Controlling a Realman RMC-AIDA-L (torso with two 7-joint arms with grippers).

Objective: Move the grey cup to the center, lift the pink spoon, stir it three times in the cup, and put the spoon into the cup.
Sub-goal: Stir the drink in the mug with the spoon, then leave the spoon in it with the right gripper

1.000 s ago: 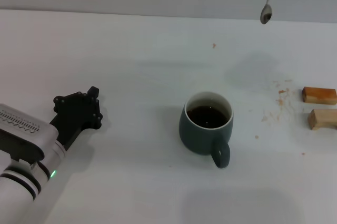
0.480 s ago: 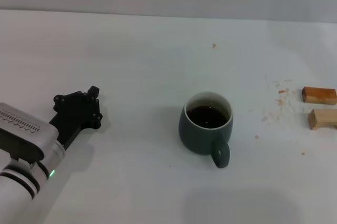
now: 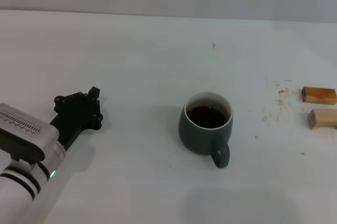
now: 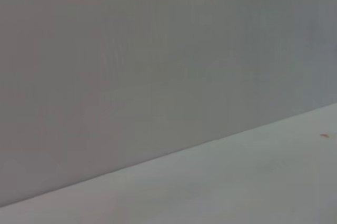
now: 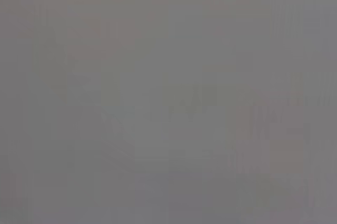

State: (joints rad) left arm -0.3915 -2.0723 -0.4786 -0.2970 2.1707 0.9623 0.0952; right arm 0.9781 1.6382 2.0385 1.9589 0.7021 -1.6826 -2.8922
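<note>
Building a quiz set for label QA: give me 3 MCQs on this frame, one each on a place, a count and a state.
1. Where is the left gripper?
A. over the cup
B. low over the table, to the cup's left
C. by the blocks

2. How many wooden blocks are there?
A. one
B. two
C. four

3. The grey cup is:
A. upright with dark liquid
B. tipped over
C. empty

Key: B, it sits low at the head view's left; B, two lie at the right edge; A, it stands with brown liquid inside.
</note>
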